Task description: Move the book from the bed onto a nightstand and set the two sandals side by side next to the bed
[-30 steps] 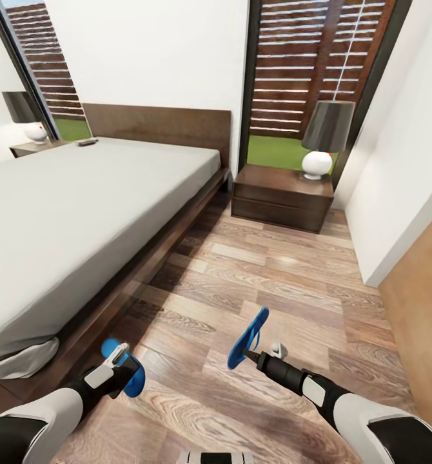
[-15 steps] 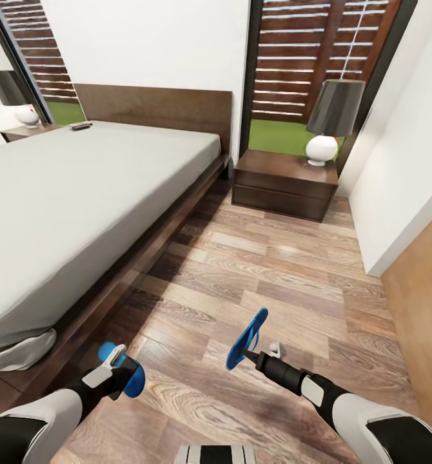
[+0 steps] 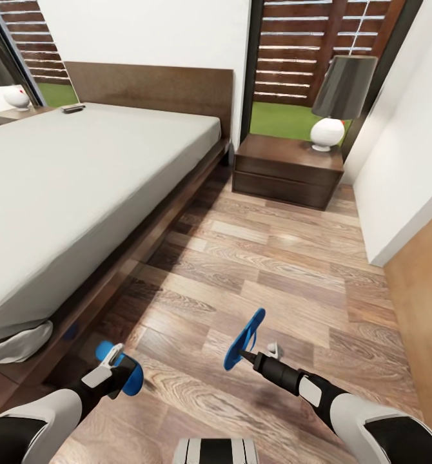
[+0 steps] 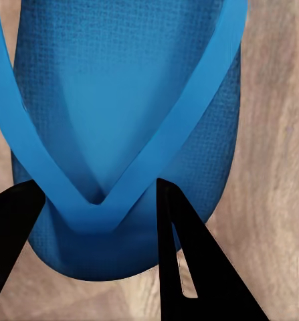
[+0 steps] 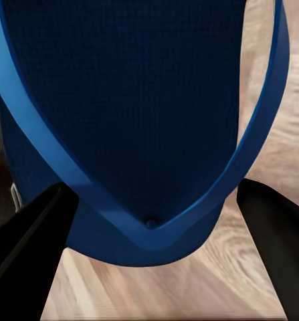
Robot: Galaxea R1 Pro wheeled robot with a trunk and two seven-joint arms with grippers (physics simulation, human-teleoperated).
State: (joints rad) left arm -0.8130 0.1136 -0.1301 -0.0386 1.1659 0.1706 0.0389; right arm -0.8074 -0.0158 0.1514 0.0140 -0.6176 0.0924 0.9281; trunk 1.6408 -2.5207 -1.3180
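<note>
Left claw (image 3: pixel 113 364): I have it clamped on a sandal (image 3: pixel 129 376).
Right claw (image 3: pixel 249 355): I grip the other sandal (image 3: pixel 244 338), tilted.
Bed (image 3: pixel 80 187): at my left.

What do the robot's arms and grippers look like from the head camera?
Both arms are glossy white shells with black joint sections near the wrists. The left gripper shows light grey fingers; the right gripper has a black wrist and a pale fingertip. In the wrist views the fingers look black and wedge-shaped.

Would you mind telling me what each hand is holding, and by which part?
Each hand grips a flat bright blue flip-flop at its toe end: left hand, right hand.
</note>
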